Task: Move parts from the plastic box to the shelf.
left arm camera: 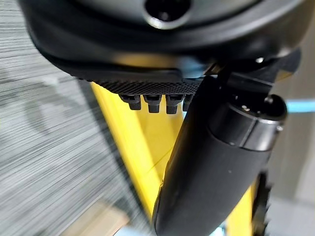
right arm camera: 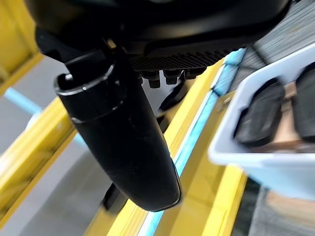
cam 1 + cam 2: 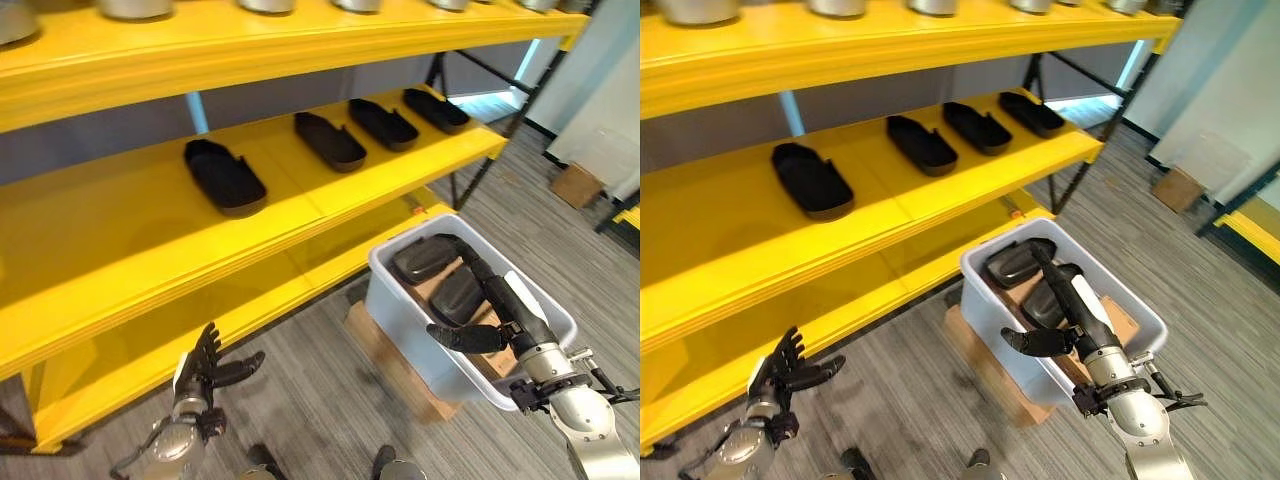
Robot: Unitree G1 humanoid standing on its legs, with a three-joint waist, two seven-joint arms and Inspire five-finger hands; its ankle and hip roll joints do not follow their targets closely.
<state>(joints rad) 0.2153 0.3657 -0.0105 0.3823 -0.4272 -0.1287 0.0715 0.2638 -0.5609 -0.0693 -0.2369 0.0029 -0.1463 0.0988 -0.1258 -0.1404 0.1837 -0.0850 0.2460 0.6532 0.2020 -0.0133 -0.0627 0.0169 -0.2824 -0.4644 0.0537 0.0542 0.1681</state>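
The pale plastic box (image 3: 400, 300) stands in front of the yellow shelf (image 3: 120, 240). Two black oval parts lie in it, one at the far end (image 3: 422, 260) and one beside it (image 3: 458, 295). My right hand (image 3: 497, 300) reaches over the box, open, its fingers straight above the parts and its thumb (image 3: 465, 337) spread sideways, holding nothing. The right wrist view shows the box's rim (image 2: 256, 162) and a part (image 2: 261, 115) past the thumb. Several black parts lie in a row on the middle shelf, the nearest (image 3: 225, 177) at the left. My left hand (image 3: 205, 365) hangs open by the bottom shelf.
The box rests on a low wooden block (image 3: 385, 355). Grey metal pieces (image 3: 135, 8) line the top shelf. The shelf's black legs (image 3: 470, 180) stand at its right end. A cardboard carton (image 3: 577, 184) sits on the floor at the far right.
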